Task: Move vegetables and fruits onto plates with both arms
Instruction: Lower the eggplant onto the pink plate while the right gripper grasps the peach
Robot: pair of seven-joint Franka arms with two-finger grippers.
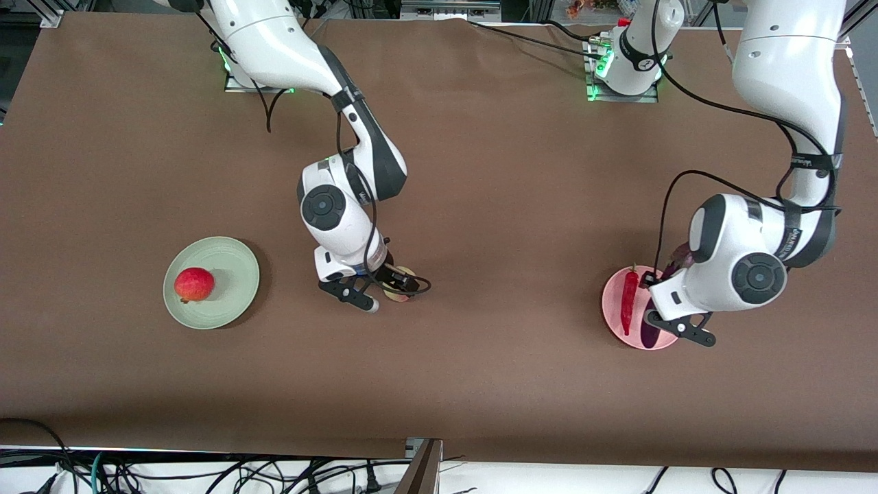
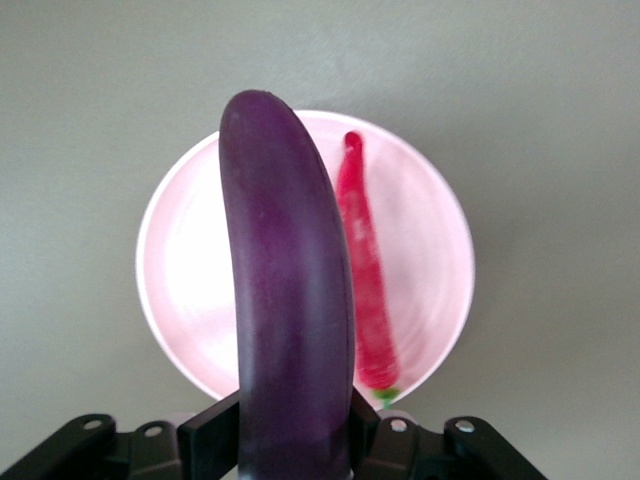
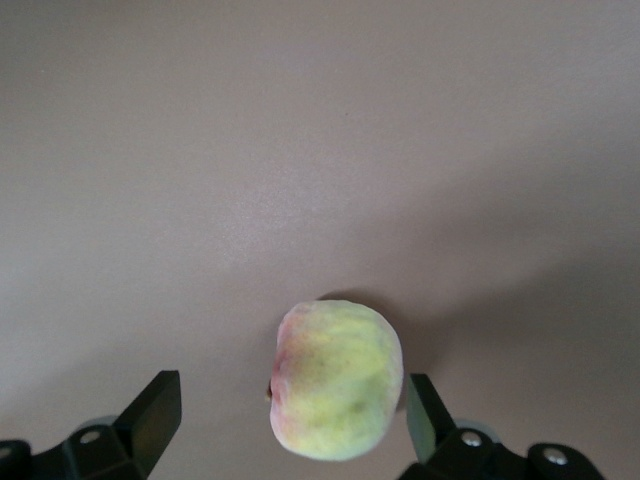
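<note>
Left gripper (image 2: 295, 440) clamping eggplant (image 2: 290, 300) over pink plate (image 2: 190, 290) for release; right gripper (image 3: 285, 415), jaws wide, straddling peach (image 3: 335, 380) to grasp.

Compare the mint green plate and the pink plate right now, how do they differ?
The pale mint green round plate holds a round red fruit; the pastel pink round plate holds a thin red chili pepper. The green plate has no gripper over it, while the left gripper holds a long glossy purple eggplant over the pink one. Both are round and flat, but the green one looks somewhat larger.
</note>
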